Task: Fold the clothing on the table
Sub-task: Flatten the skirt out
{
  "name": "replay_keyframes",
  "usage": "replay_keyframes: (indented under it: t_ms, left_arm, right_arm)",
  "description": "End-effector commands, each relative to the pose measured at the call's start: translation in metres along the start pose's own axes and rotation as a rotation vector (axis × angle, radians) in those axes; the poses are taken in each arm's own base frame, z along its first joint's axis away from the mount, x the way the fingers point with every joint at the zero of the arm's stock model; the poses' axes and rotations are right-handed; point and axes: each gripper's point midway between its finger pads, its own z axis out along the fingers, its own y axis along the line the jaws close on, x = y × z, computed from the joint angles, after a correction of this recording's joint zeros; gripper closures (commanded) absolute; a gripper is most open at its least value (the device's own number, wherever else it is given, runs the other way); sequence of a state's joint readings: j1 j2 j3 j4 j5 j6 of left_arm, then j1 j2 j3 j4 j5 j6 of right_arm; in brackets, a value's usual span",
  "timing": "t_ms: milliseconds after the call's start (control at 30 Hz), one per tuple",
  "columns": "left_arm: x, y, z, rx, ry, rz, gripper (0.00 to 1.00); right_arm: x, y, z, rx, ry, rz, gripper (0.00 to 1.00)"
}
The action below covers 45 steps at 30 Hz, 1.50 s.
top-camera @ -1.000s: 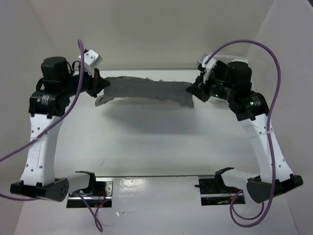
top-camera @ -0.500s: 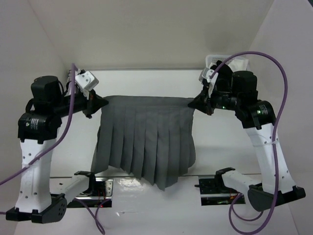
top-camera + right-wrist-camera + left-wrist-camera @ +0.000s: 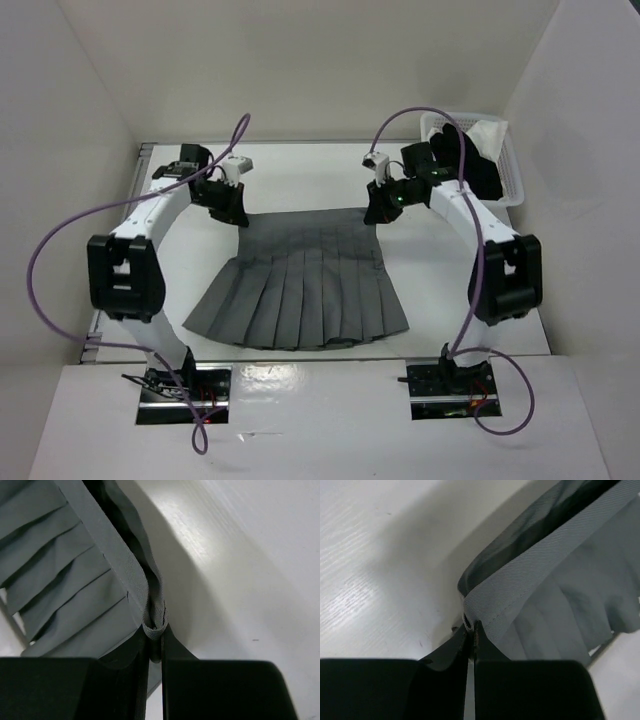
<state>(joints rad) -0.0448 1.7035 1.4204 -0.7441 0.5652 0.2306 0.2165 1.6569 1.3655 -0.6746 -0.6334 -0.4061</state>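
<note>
Both arms have lowered since half a second ago, spreading the skirt [image 3: 298,290] flat at mid-frame on the table [image 3: 300,175]. The left gripper [image 3: 236,212] and right gripper [image 3: 377,214] each pinch a waistband corner; the waistband runs left to right, hem fanning toward the lower edge.

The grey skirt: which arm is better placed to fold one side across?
Probably left. Each arm's jaws pinch a waistband corner of the skirt, but the basket stands close beside the right arm; the left arm has bare table around it.
</note>
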Motion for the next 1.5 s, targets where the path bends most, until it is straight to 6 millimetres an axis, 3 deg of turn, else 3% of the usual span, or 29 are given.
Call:
replay_keyframes:
  t_ms: [0,67,133,267,300,333,367,400,433,500,533,567,633,667,700,733,767,800,833,867,900,933,967,1000,1033,1133,1167,1233,1467]
  left_arm:
    - [-0.023,0.049,0.009,-0.141,-0.03,0.015,0.93]
    - [-0.021,0.064,0.028,-0.144,0.0,-0.015,0.91]
    - [-0.035,0.075,0.034,-0.162,-0.018,-0.013,0.91]
    - [-0.048,0.102,0.051,-0.219,-0.024,-0.027,0.88]
    - [-0.055,0.106,0.053,-0.222,-0.034,-0.021,0.81]
    - [-0.053,0.114,0.061,-0.227,-0.014,-0.031,0.75]
    - [-0.072,0.116,0.056,-0.236,-0.046,-0.024,0.7]
    - [-0.082,0.12,0.056,-0.241,-0.063,-0.015,0.63]
    - [-0.081,0.125,0.063,-0.238,-0.051,-0.022,0.45]
    - [-0.101,0.13,0.06,-0.256,-0.086,-0.014,0.26]
    - [-0.107,0.128,0.055,-0.258,-0.097,-0.021,0.18]
    - [-0.111,0.139,0.045,-0.285,-0.115,-0.04,0.1]
    - [-0.113,0.139,0.026,-0.303,-0.141,-0.055,0.02]
    - [-0.115,0.138,0.017,-0.305,-0.161,-0.053,0.0]
    - [-0.122,0.13,-0.008,-0.324,-0.203,-0.037,0.0]
    - [-0.118,0.127,-0.019,-0.333,-0.209,-0.044,0.0]
    - [-0.101,0.123,-0.017,-0.325,-0.177,-0.051,0.0]
    - [-0.103,0.107,-0.034,-0.318,-0.198,-0.028,0.0]
    - [-0.091,0.104,-0.04,-0.319,-0.181,-0.048,0.0]
    - [-0.083,0.098,-0.042,-0.315,-0.174,-0.064,0.0]
    - [-0.06,0.089,-0.048,-0.313,-0.146,-0.09,0.0]
    - [-0.049,0.083,-0.05,-0.309,-0.136,-0.096,0.0]
    - [-0.045,0.072,-0.065,-0.338,-0.156,-0.096,0.0]
    - [-0.018,0.076,-0.065,-0.379,-0.111,-0.139,0.0]
    - [-0.016,0.069,-0.083,-0.409,-0.142,-0.131,0.0]
    - [0.009,0.064,-0.099,-0.454,-0.135,-0.169,0.0]
    - [0.011,0.062,-0.112,-0.483,-0.16,-0.169,0.0]
    - [0.019,0.061,-0.119,-0.497,-0.151,-0.184,0.0]
    - [0.038,0.056,-0.129,-0.517,-0.158,-0.219,0.0]
  right_arm:
    - [-0.021,-0.055,0.014,0.178,-0.017,-0.035,1.0]
    - [-0.025,-0.068,0.025,0.189,-0.013,-0.034,1.0]
    - [-0.016,-0.079,0.045,0.189,0.03,-0.018,1.0]
    - [-0.024,-0.11,0.067,0.243,0.024,-0.03,1.0]
    - [-0.023,-0.117,0.069,0.267,0.034,-0.029,1.0]
    - [-0.037,-0.125,0.068,0.295,0.009,-0.046,1.0]
    - [-0.039,-0.128,0.073,0.311,0.012,-0.028,0.98]
    - [-0.036,-0.138,0.08,0.333,0.021,-0.017,0.71]
    - [-0.048,-0.15,0.076,0.389,0.009,-0.028,0.54]
    - [-0.062,-0.169,0.073,0.482,-0.025,0.014,0.31]
    - [-0.069,-0.173,0.067,0.514,-0.037,0.021,0.29]
    - [-0.077,-0.175,0.06,0.549,-0.059,0.049,0.27]
    - [-0.093,-0.174,0.036,0.61,-0.097,0.045,0.22]
    - [-0.098,-0.167,0.024,0.615,-0.114,0.039,0.22]
    - [-0.095,-0.159,0.016,0.616,-0.121,0.036,0.19]
    - [-0.117,-0.139,-0.014,0.605,-0.187,-0.011,0.15]
    - [-0.119,-0.121,-0.018,0.537,-0.191,-0.031,0.14]
    - [-0.118,-0.108,-0.022,0.496,-0.183,-0.029,0.11]
    - [-0.105,-0.084,-0.022,0.418,-0.136,-0.016,0.07]
    - [-0.096,-0.073,-0.018,0.384,-0.1,-0.018,0.05]
    - [-0.071,-0.062,-0.006,0.352,-0.031,0.002,0.03]
    - [-0.051,-0.047,0.005,0.314,0.038,0.014,0.01]
    - [-0.023,-0.025,0.025,0.301,0.131,-0.009,0.01]
    - [-0.011,-0.011,0.034,0.296,0.171,-0.021,0.01]
    - [0.014,0.012,0.051,0.293,0.253,-0.059,0.01]
    - [0.031,0.05,0.073,0.238,0.314,-0.114,0.01]
    - [0.036,0.054,0.077,0.233,0.332,-0.098,0.01]
    - [0.041,0.062,0.084,0.211,0.352,-0.055,0.01]
    - [0.048,0.061,0.111,0.242,0.365,0.034,0.01]
